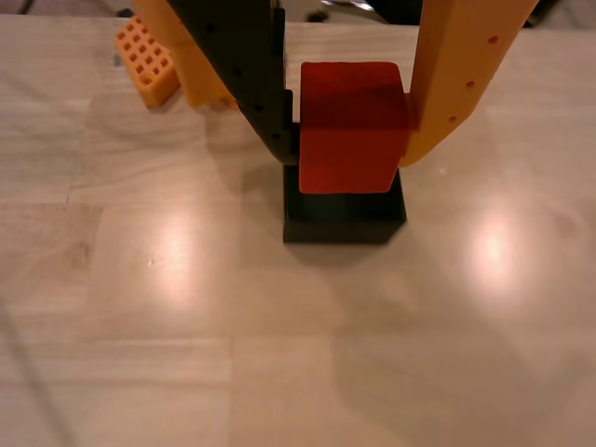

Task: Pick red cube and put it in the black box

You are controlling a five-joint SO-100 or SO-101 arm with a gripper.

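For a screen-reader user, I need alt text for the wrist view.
The gripper holds a red cube between a black finger and an orange finger, right over a black box on a pale wooden table.

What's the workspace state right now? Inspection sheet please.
Surface: pale wood table, glare spots.
Job's things: red cube held off the table; black box directly below it in the wrist view.
Clutter: orange grid-patterned block, upper left.
Grippers: gripper shut on the cube, black finger on its left, orange finger on its right.
Cables: nothing seen.
Surroundings: dark, unclear shapes beyond the far edge.
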